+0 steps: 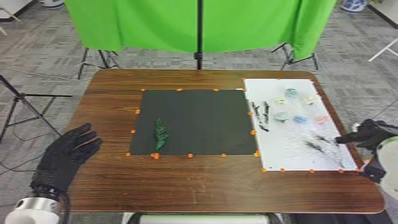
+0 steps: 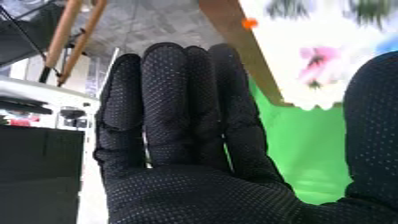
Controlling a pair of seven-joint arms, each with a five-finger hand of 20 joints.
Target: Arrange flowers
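Dark mat (image 1: 194,122): centre; presumably the ground for the arrangement, its edges marked by orange tabs.
White sheet (image 1: 278,158): right of the mat; appears to be the supply area, within the right arm's reach.
Right hand (image 1: 369,134): beside the sheet's right edge, fingers straight, thumb well apart, nothing held; suitably placed for a pick.
Left hand (image 1: 67,152): left of the mat, fingers loosely extended, empty; seemingly waiting.
Green sprig (image 1: 161,135): mat's near left; leafy, roughly upright to the near edge.
Flower heads (image 1: 300,120): on the sheet; blue, pink, pale.
Sprays (image 1: 317,145): sheet's near part; dark, wispy.
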